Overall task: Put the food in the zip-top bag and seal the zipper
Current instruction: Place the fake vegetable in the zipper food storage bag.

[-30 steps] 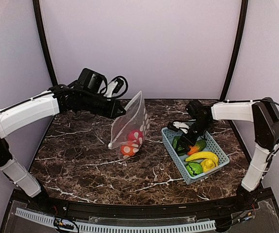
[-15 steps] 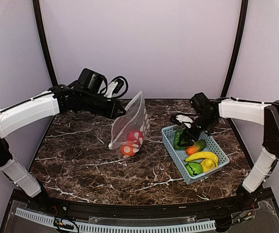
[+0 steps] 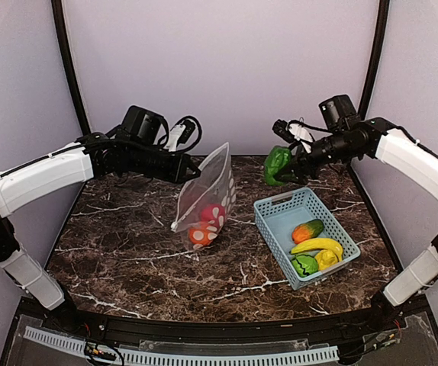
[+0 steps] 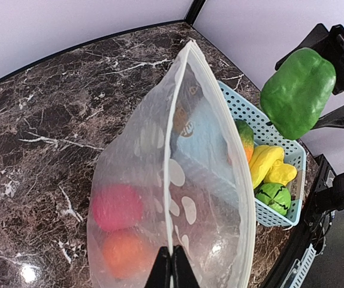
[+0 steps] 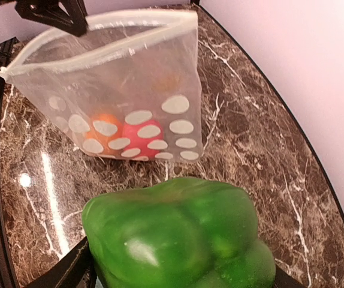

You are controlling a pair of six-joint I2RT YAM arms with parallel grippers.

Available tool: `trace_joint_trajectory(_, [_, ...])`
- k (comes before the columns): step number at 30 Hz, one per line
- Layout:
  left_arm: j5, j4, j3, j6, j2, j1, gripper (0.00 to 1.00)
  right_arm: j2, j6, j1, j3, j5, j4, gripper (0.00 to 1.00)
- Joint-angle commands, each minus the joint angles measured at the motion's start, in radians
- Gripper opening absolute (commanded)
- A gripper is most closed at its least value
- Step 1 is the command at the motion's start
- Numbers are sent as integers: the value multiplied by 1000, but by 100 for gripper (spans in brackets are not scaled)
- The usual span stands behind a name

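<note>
The clear zip-top bag with white dots stands open on the table, its white zipper strip pinched by my left gripper, which is shut on the near mouth edge. A red ball and an orange ball lie inside. My right gripper is shut on a green pepper and holds it in the air, above the table between the bag and the basket. The pepper fills the right wrist view, with the bag beyond it.
A light-blue slotted basket sits right of the bag and holds yellow bananas, an orange-green piece and a green round piece. The table is dark marble, with walls close behind and at both sides.
My right gripper has lifted the green pepper out of the basket and carried it up and back-left, toward the bag. The left gripper and the bag have stayed put.
</note>
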Motion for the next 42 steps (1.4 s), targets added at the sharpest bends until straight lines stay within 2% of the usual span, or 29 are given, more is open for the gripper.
trace_joint_trajectory(1, [36,33,32,-31,4,-4,1,17,7,24,85,-96,-4,57])
trace_joint_trajectory(12, [104,53,66,-101,26,-5,1,159,39,174,377,-177,1,58])
trace_joint_trajectory(17, [94,68,44,-109,12,-5,1,228,52,230,444,-174,-7,58])
trace_joint_trajectory(23, [98,66,37,-116,6,-5,1,273,20,272,424,-65,-7,59])
trace_joint_trajectory(36, [95,77,22,-119,9,-5,1,245,-33,282,292,125,50,64])
trace_joint_trajectory(42, [97,82,16,-123,10,-5,1,244,-24,303,263,255,87,81])
